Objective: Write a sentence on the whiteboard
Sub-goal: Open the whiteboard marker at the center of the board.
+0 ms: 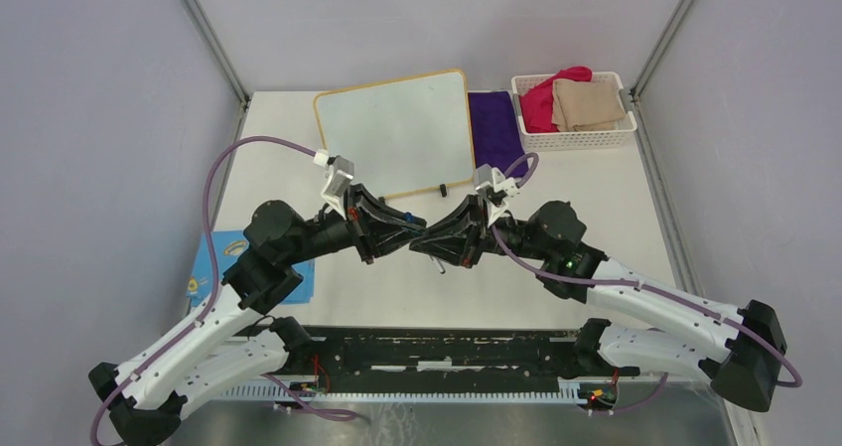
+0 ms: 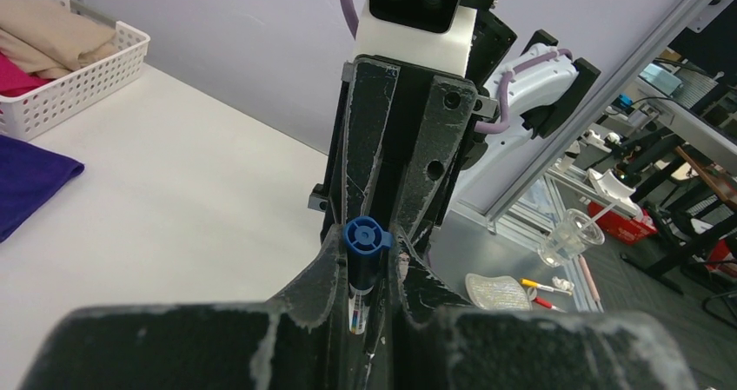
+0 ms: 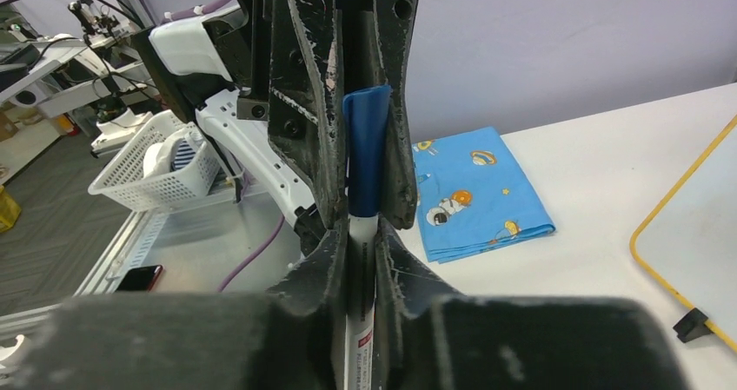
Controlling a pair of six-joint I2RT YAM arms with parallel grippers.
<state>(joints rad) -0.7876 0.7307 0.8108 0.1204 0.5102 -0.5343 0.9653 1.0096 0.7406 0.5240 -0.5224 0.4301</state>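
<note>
White table [image 1: 616, 218], grey-lilac walls [image 1: 99, 118], metal corner posts. Whiteboard [image 1: 397, 128] lies flat just beyond both grippers, long axis left-right and slightly skewed, footed long edge toward them. Purple cloth [image 1: 493, 128] touches its right edge. Left gripper [image 2: 365, 273] is narrow, clamped on the marker's blue cap [image 3: 368, 147]. Right gripper [image 3: 361, 255] is narrow on the marker [image 3: 361, 355] barrel, tips nearly touching the left's.

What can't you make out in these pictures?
- Right wrist view: print on the marker is too small and blurred; the whiteboard is cut off by the right edge.
- Top view: the marker is mostly hidden between both arms' meeting jaws.
- Left wrist view: the basket is cut off by the left edge.
</note>
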